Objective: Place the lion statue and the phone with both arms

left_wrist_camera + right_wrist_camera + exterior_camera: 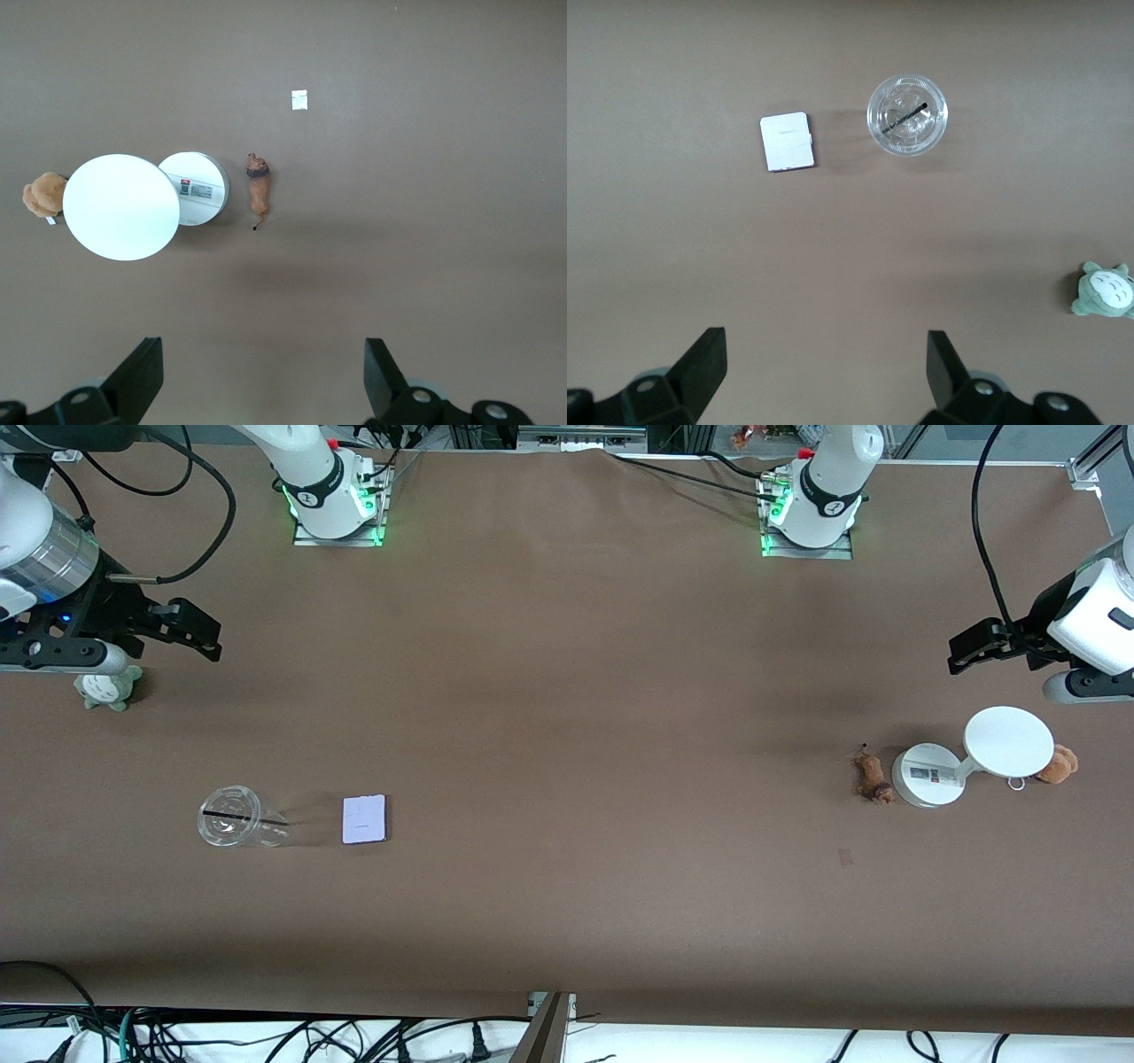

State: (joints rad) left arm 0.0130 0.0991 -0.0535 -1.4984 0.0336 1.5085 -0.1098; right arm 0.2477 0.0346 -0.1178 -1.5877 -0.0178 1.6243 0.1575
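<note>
Lying flat nearest the camera, the phone (364, 818) rests beside a clear cup (235, 827). Farther, toward the left arm's end, the lion statue (873, 777) lies beside a white stand (927, 776) that half hides a tan plush (1060, 763). Both the left gripper (961, 652) and right gripper (208, 640) hover spread wide, empty.

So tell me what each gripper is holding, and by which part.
Nothing: left gripper and right gripper are open; lion statue and phone lie on the table.
</note>
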